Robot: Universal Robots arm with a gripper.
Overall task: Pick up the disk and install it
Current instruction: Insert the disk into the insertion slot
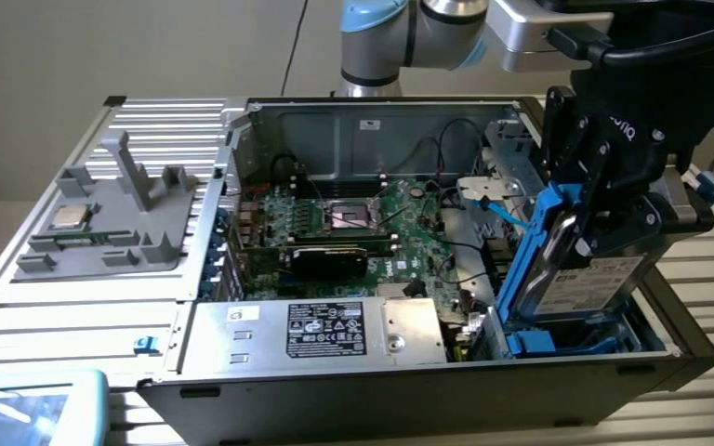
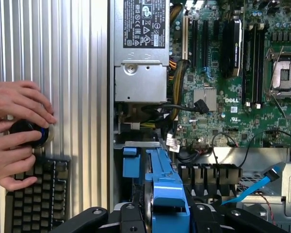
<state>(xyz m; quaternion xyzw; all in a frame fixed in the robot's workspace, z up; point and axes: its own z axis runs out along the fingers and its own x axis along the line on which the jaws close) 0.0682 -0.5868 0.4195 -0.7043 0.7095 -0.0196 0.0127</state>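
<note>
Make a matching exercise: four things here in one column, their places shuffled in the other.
1 disk
2 CPU chip
3 silver box
4 hand

A on the grey fixture outside the case
B in the gripper, tilted over the blue bay
C on a black knob beside a keyboard
D inside the case, black label up

Pairs: 1-B, 2-A, 3-D, 4-C

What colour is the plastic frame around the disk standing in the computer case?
Bright blue. The frame around the disk shows best in the exterior view.
</note>
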